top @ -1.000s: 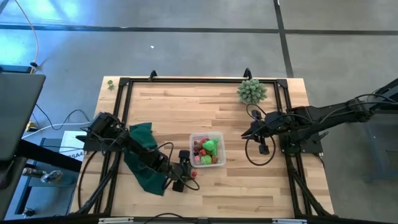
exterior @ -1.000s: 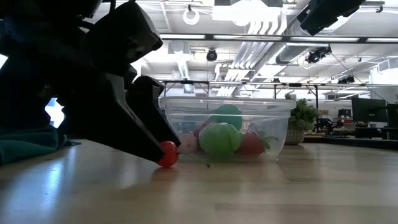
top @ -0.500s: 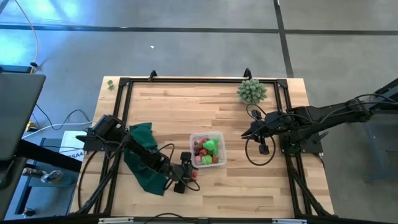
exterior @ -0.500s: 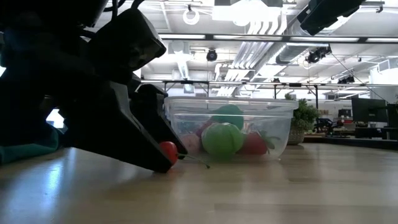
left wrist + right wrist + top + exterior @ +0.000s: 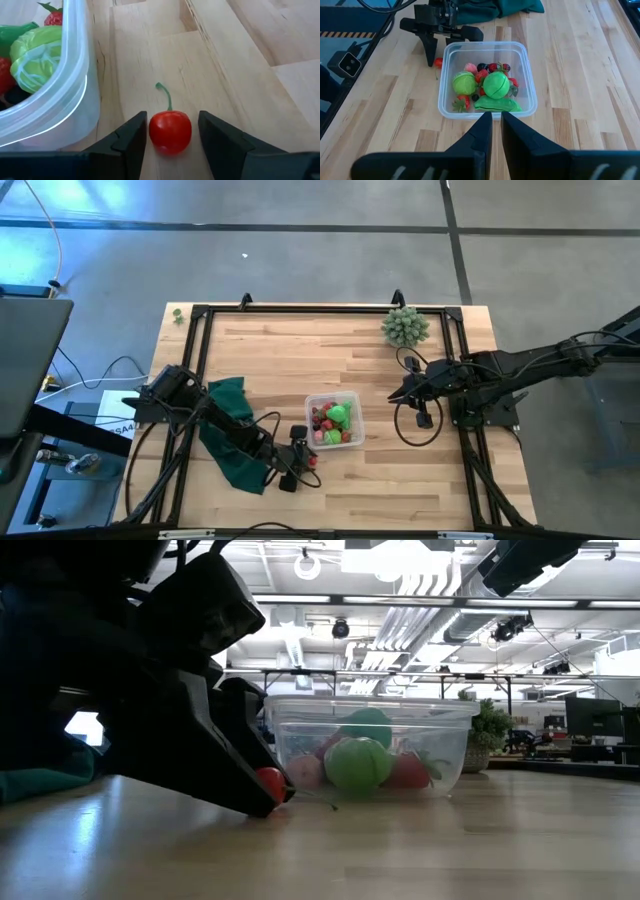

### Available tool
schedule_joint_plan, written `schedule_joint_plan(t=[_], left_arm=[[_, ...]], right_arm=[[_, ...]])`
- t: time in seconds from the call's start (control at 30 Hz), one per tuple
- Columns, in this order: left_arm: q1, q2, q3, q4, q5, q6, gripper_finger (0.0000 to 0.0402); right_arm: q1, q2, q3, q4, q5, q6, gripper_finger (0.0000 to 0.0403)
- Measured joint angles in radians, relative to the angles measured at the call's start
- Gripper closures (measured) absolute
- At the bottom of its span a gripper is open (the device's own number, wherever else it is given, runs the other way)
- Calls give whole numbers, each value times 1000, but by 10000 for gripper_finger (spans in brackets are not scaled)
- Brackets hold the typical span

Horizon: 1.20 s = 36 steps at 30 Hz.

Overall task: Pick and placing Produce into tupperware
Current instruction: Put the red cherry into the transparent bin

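A small red cherry-like piece with a green stem (image 5: 170, 131) lies on the wood just beside the clear tupperware (image 5: 75, 100), toward the table's near-left. My left gripper (image 5: 172, 120) lies low over the table, open, one finger on each side of that piece; I cannot tell whether either finger touches it. In the high view this gripper (image 5: 306, 462) is at the container's near-left corner (image 5: 312, 442). The tupperware (image 5: 445, 50) holds green round pieces (image 5: 496, 84) and several red ones. My right gripper (image 5: 397, 395) waits, shut, to the right of the container.
A dark green cloth (image 5: 228, 430) lies under my left arm, left of the container. A pale green spiky plant (image 5: 404, 327) stands at the far right corner. A black frame rail (image 5: 300, 308) runs round the table. Bare wood (image 5: 290, 355) stretches beyond the container.
My left gripper has slid a little forward along the table toward the red piece, so that in the low view its near finger now covers part of it. The red piece and the container have stayed where they were.
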Motion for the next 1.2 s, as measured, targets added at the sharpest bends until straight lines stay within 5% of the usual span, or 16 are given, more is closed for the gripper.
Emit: schedule_joint_plan(t=[1.2], left_arm=[[1,0,0,-10,-5,-2,241]], right_arm=[[0,0,0,0,0,0,373]])
